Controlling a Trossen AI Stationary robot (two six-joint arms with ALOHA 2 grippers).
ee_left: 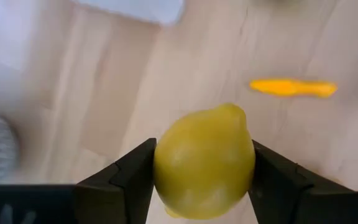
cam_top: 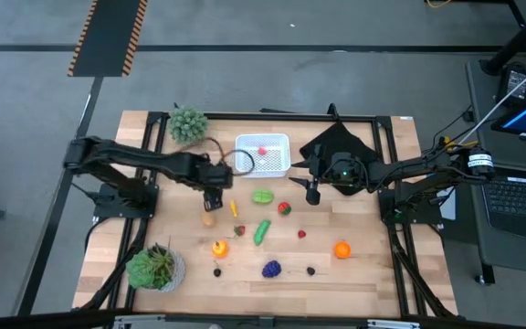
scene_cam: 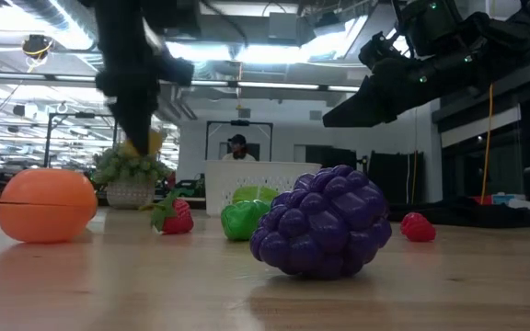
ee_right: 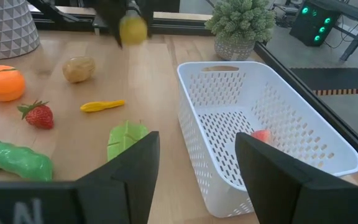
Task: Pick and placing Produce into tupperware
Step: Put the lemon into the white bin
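Observation:
My left gripper (cam_top: 213,195) is shut on a yellow lemon (ee_left: 204,162), above the table and a little nearer than the white perforated tupperware's (cam_top: 263,155) left end. The lemon also shows in the right wrist view (ee_right: 133,28) and the low view (scene_cam: 147,142). One red piece (ee_right: 261,135) lies in the tub. My right gripper (ee_right: 197,180) stands open by the tub's right side with nothing between its fingers. Other produce lies on the wood: a tan potato (cam_top: 209,219), a yellow chili (ee_left: 293,87), a green leaf (cam_top: 262,196), purple grapes (scene_cam: 322,222) and an orange (cam_top: 341,249). My left gripper pinches the lemon between its two fingers, one on each of two opposite sides (ee_left: 164,168). The fingers come from above and point steeply down. The lemon is lifted clear of the table, its pointed tip (ee_left: 232,111) jutting past the fingertips.
Two potted plants stand at the far left (cam_top: 188,123) and the near left (cam_top: 156,267). A black cloth (cam_top: 336,144) lies right of the tub, under my right arm. A strawberry (ee_right: 38,115) and a green cucumber (ee_right: 14,158) lie among the scattered produce.

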